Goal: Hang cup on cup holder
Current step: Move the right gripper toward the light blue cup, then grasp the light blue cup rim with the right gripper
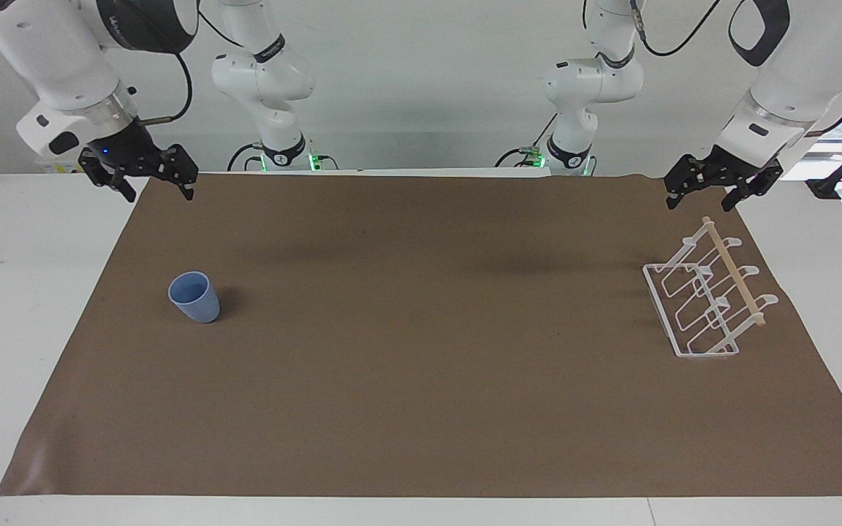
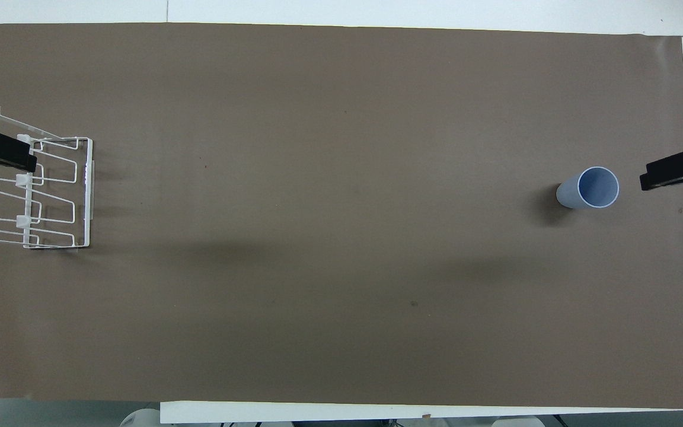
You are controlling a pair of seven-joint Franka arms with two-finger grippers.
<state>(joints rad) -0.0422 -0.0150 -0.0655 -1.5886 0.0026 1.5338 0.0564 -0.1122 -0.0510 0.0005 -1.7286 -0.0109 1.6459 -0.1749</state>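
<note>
The light-blue cup point(image 1: 194, 297) stands upright with its mouth up on the brown mat, toward the right arm's end; it also shows in the overhead view point(image 2: 590, 188). The white wire cup holder point(image 1: 691, 352) with its wooden rod point(image 1: 735, 274) stands at the left arm's end, and shows in the overhead view point(image 2: 88, 190). My right gripper point(image 1: 158, 193) is open and empty, raised over the mat's edge beside the cup. My left gripper point(image 1: 700, 204) is open and empty, raised over the holder.
The brown mat point(image 1: 421, 380) covers most of the white table point(image 1: 19, 307). Nothing else lies on it. The two arm bases stand at the table's robot edge.
</note>
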